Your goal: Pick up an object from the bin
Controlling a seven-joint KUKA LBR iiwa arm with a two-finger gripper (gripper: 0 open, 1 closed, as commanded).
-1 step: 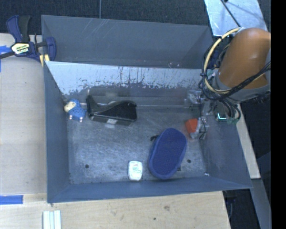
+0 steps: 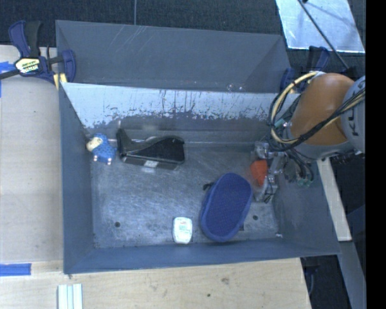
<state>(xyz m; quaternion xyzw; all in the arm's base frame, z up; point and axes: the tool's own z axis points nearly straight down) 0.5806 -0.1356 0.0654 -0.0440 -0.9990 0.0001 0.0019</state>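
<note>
- White lump [image 2: 182, 230] at the bin's [image 2: 77, 192] near wall.
- My gripper [image 2: 269, 180] hangs beside a small orange thing [image 2: 258, 170] by the right wall; whether I'm open or closed, I cannot tell.
- Likely the approach step; next, close squarely and lift.

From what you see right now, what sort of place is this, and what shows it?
Most likely a robotics lab's grasping test setup: a robot gripper reaches into a grey metal bin holding unrelated loose things, such as a blue oval pad and a black stapler-like object.
</note>
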